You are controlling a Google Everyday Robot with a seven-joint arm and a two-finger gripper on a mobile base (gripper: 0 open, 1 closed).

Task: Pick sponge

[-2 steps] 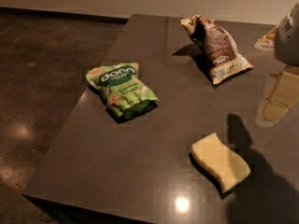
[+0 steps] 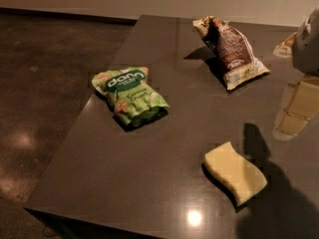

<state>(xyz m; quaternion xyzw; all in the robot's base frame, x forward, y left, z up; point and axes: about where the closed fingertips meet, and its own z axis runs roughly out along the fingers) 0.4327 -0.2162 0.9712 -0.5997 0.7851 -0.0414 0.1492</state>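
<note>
The sponge is a pale yellow foam block with wavy long sides. It lies flat on the dark table, near the front right. My gripper hangs at the right edge of the camera view, above the table. It is up and to the right of the sponge and clear of it. Its shadow falls on the table just right of the sponge. Nothing shows in its hold.
A green snack bag lies left of centre on the table. A brown snack bag lies at the back right. The table's left and front edges drop to a dark floor. A pale wall runs along the back.
</note>
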